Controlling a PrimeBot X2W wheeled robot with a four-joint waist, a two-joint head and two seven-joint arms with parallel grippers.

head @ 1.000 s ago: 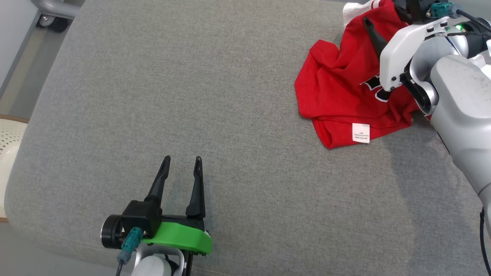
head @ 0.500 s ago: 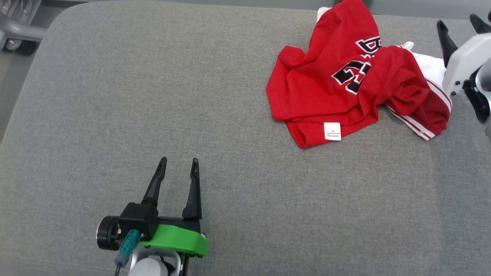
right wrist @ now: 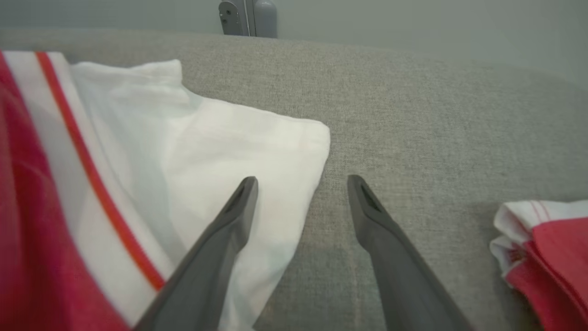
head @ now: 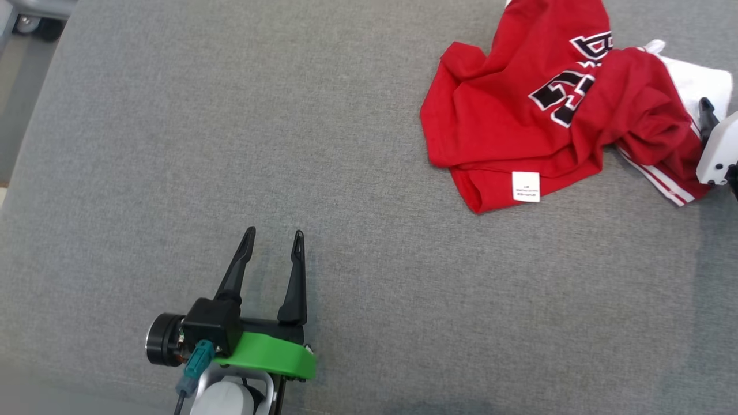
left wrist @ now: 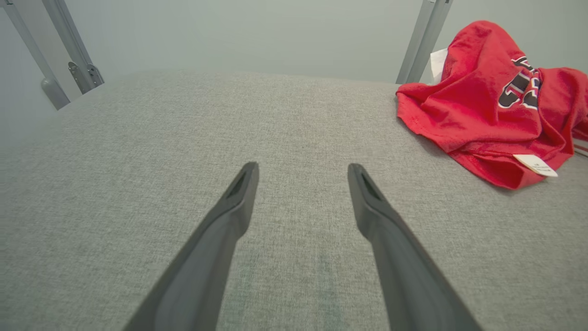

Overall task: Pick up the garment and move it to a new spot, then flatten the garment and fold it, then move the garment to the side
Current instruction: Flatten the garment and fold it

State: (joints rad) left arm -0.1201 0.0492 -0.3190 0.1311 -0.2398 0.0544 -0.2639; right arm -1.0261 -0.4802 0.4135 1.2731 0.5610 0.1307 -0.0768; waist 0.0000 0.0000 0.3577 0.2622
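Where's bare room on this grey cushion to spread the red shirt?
Bare: the grey fabric cushion between the open left gripper and the crumpled red lettered jersey, plus everything left. Crowded: far right, with jersey, right gripper and another red-and-white cloth.

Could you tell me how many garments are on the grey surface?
2. One crumpled red garment lies far right on the grey surface; another red-and-white piece lies apart from it, at the right wrist view's lower right, near the right gripper. Others may be out of frame.
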